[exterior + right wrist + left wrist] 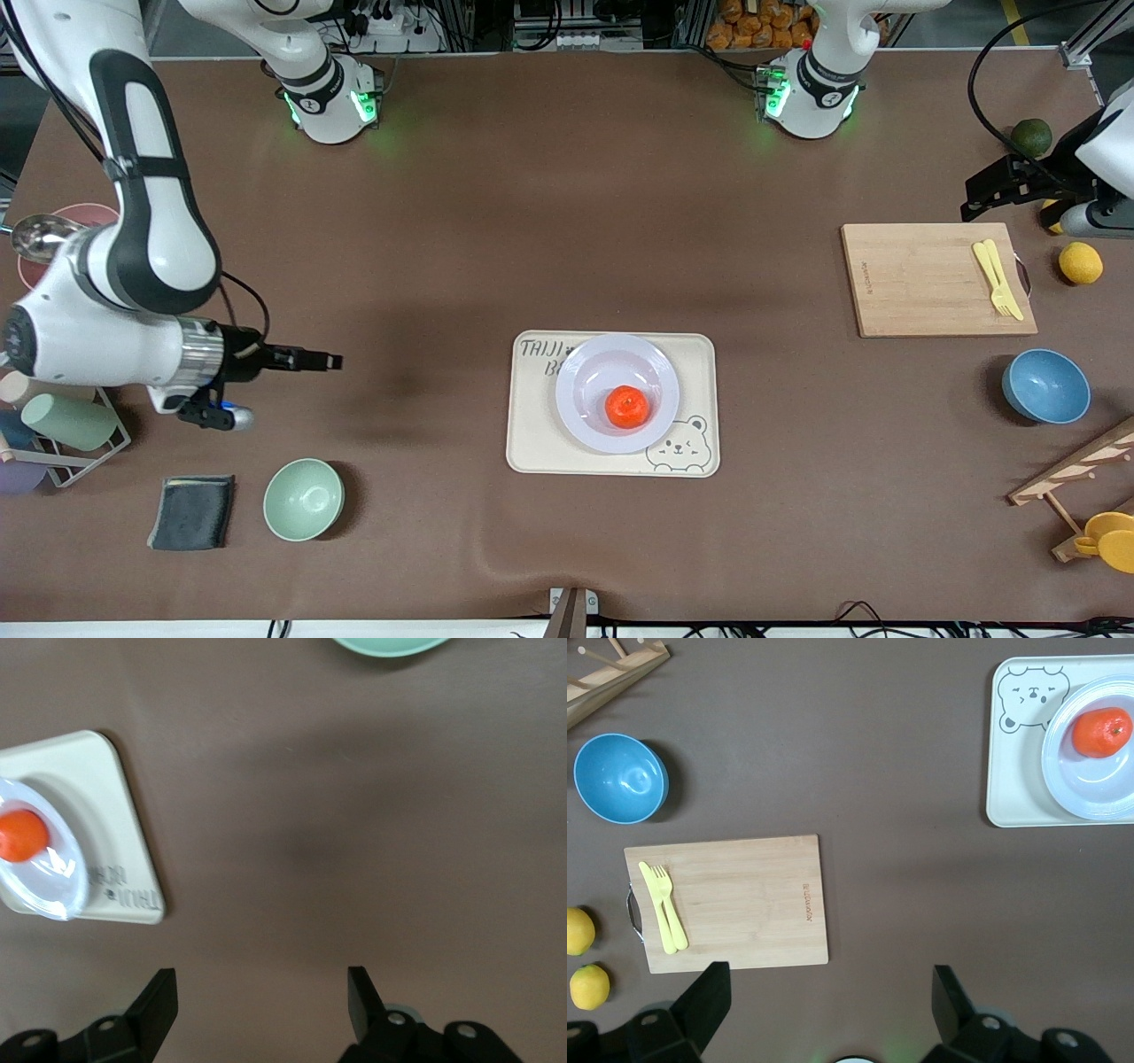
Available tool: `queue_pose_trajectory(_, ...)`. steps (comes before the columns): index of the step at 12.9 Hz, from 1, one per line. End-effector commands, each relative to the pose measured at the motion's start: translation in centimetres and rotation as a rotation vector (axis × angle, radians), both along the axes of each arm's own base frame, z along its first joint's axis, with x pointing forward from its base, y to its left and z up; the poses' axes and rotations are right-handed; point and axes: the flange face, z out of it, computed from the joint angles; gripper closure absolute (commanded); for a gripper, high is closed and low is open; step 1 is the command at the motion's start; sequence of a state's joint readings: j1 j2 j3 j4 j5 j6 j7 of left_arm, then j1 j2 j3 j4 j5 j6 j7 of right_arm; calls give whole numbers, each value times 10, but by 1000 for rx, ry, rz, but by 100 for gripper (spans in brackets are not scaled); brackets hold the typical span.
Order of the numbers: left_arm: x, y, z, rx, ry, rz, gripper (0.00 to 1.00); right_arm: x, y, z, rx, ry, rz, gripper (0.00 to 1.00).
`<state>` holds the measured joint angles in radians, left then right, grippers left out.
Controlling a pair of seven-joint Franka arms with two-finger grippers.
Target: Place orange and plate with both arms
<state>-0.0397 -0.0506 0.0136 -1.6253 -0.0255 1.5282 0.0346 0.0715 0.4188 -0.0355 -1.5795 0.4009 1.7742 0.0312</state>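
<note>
The red-orange orange [627,407] rests in the pale lavender plate [585,372], which sits on the cream tray with a bear drawing [532,452] at mid-table. Both also show in the left wrist view, orange [1101,732] on plate [1090,788], and in the right wrist view, orange [21,835] on plate [53,886]. My right gripper [330,361] hangs open and empty over bare table toward the right arm's end, its own view showing it [260,977] above the brown mat. My left gripper [973,200] is open and empty over the left arm's end, above bare mat beside the cutting board [830,973].
A wooden cutting board [921,283] carries a yellow fork and knife [998,279]. Nearby lie a blue bowl [1045,385], two lemons [1081,263], a dark green fruit [1031,136] and a wooden rack [1076,470]. At the right arm's end stand a green bowl [303,500], a dark cloth [191,512] and a cup rack [66,425].
</note>
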Motion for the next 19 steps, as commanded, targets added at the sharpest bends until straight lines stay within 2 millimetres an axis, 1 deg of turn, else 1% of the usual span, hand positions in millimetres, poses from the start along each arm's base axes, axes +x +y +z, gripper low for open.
queue_pose_trajectory(1,-5,0,6,-20,0,14,0,-13,-27,45,-124,-26,52,0)
queue_pose_trajectory(2,-5,0,6,-20,0,14,0,-19,-31,61,-133,-22,58,0)
queue_pose_trajectory(3,-5,0,6,-20,0,14,0,-21,-42,84,-136,-40,44,0)
queue_pose_trajectory(4,-5,0,6,-20,0,16,0,-26,-48,102,-151,-32,56,0)
queue_pose_trajectory(6,-6,0,7,-19,-1,19,0,-36,-56,134,-244,-8,138,0)
queue_pose_trajectory(7,-6,1,7,-15,-1,19,0,-39,-59,147,-255,-8,141,0)
queue_pose_trajectory(8,-5,1,6,-11,0,20,0,-47,-61,160,-258,-6,139,0)
queue_pose_trajectory(9,-5,3,6,-8,0,23,0,-61,-63,182,-262,-33,131,0)
queue_pose_trajectory(11,-5,6,6,-5,0,30,0,-86,-64,202,-270,-66,123,0)
queue_pose_trajectory(12,-5,6,6,-5,0,31,0,-95,-65,209,-270,-79,120,0)
queue_pose_trajectory(14,-5,12,7,-6,-1,55,0,-108,-66,214,-272,-112,111,0)
queue_pose_trajectory(16,-5,13,9,-3,-7,59,0,-115,-68,217,-275,-146,93,0)
queue_pose_trajectory(18,-4,14,9,19,-6,59,0,-110,-69,224,-287,-185,69,0)
queue_pose_trajectory(19,-3,13,12,33,-14,56,0,-106,-72,230,-309,-206,60,0)
